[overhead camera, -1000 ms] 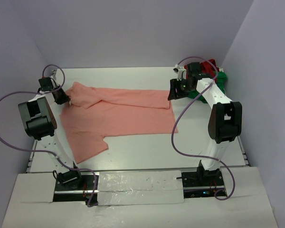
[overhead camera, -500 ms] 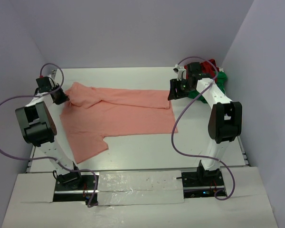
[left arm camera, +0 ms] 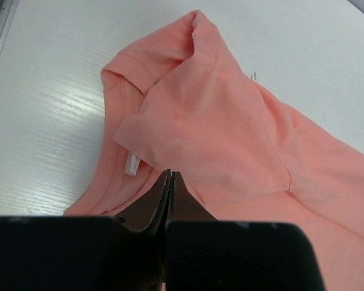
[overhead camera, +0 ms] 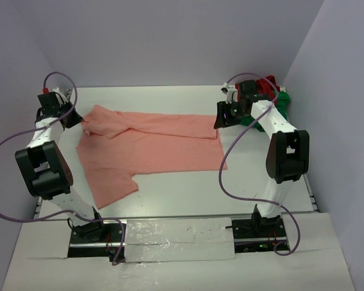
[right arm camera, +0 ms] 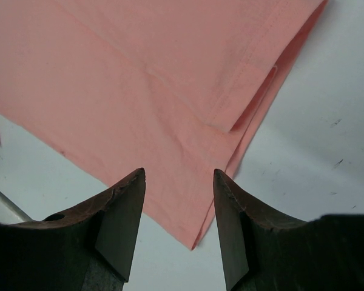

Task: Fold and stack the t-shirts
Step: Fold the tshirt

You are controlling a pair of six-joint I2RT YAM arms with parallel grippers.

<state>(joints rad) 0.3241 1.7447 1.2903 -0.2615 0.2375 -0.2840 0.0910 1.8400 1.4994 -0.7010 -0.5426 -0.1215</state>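
Across the white table (overhead camera: 170, 200), finding the salmon-pink t-shirt (overhead camera: 151, 148) lying spread through the middle, mostly flat, with its far long edge folded over onto itself and one sleeve reaching toward the near left. Off in the far right corner, noting the dark red t-shirt (overhead camera: 268, 85) and the bright green t-shirt (overhead camera: 283, 103) lying bunched in one heap, touching each other, just behind the right arm's wrist. Over the pink shirt's right end, seeing the right gripper (right arm camera: 179, 176) hanging above the hem corner, with jaws standing apart and nothing between them, and the doubled layer's stitched edge showing ahead of the tips. At the shirt's far left corner, seeing the left gripper (left arm camera: 169, 174) pointing at the folded-over sleeve flap, with fingers pressing together and no cloth showing between them; not managing to tell whether the tips are touching the fabric. Just left of those tips, spotting a small white label (left arm camera: 131, 163) peeking from under the flap.
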